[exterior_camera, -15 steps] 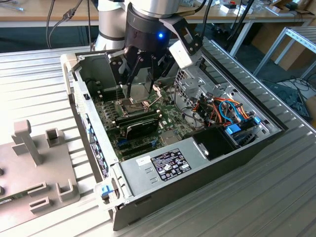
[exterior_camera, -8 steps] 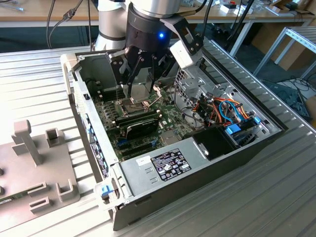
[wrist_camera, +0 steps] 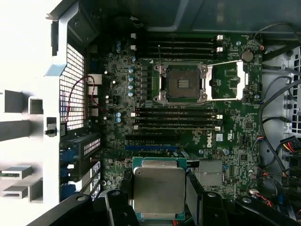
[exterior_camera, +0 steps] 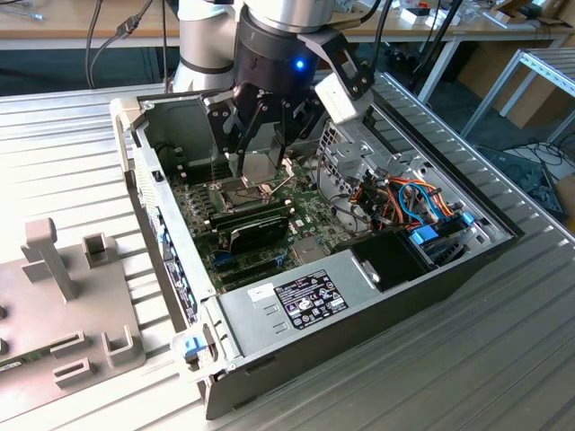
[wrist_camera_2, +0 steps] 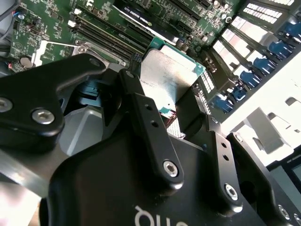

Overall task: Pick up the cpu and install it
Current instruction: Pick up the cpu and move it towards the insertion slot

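The cpu, a small square chip with a dull silver top and a green edge, sits between the black fingers of my gripper, which is shut on it. The second wrist view shows the cpu clamped at its sides. In the exterior view my gripper hangs inside the open computer case with the cpu well above the motherboard. The socket lies bare, its hinged metal frame swung open to one side. The chip is apart from the socket, over the board's slot area.
Memory sticks run beside the socket. A long black card lies in the board's middle. A power supply fills the near end, coloured cables the exterior view's right. A grey fixture stands outside the case walls.
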### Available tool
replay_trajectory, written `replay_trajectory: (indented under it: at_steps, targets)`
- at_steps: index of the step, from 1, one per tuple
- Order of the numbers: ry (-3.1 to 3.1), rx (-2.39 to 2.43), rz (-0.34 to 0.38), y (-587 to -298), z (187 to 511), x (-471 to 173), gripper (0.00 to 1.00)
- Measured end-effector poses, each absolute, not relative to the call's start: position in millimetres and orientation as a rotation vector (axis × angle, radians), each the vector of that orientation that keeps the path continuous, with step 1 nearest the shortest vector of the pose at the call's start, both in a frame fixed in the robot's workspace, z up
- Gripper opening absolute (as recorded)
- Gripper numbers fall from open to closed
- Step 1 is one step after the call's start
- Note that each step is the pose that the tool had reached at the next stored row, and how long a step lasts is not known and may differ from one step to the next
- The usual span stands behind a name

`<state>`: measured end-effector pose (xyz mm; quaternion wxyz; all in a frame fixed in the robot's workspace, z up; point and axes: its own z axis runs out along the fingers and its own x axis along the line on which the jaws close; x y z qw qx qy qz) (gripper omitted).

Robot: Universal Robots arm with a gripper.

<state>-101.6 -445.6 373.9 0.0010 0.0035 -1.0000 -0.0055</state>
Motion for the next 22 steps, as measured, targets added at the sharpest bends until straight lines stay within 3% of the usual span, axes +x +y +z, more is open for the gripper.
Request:
replay_trajectory:
  at_steps: [22]
  targets:
    - [-3.134,0.011,-0.017,-445,369,-78,0.55]
